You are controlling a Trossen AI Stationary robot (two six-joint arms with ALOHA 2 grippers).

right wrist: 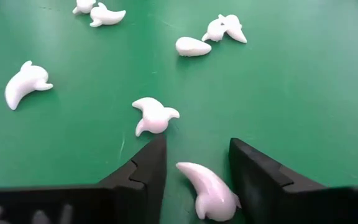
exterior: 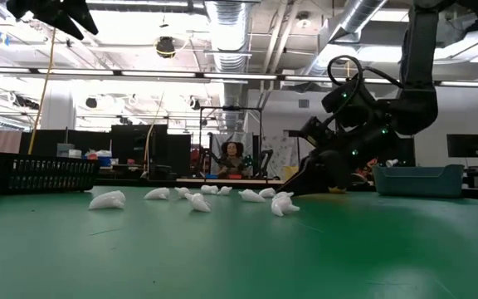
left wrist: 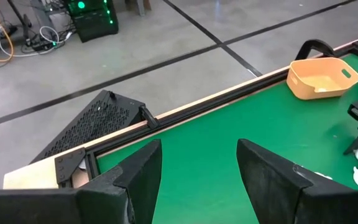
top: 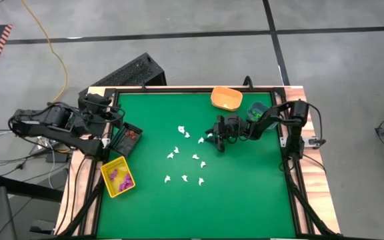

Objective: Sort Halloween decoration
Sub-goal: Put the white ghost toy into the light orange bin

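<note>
Several white trinkets of the Halloween decoration point(top: 185, 157) lie scattered on the green mat point(top: 245, 193). My right gripper point(right wrist: 197, 168) is down at the mat's right of centre. It is open, and one white trinket point(right wrist: 207, 193) lies flat on the mat between its fingers. More white trinkets point(right wrist: 154, 115) lie just beyond the fingertips. My left gripper point(left wrist: 199, 168) hangs open and empty above the table's left edge, near the black bin point(top: 126, 139). My right gripper slants down from the table's right side, a finger on either side of the white trinket's point(right wrist: 219, 205) curved body. The trinket lies on the mat, close to one finger point(right wrist: 253, 177). Whether that finger touches it, I cannot tell.
A yellow bin point(top: 117, 177) with purple pieces and the black bin with reddish pieces stand at the left edge. An orange bin point(top: 226, 99) and a blue bin point(top: 257, 110) stand at the far right. The mat's near edge lies bare.
</note>
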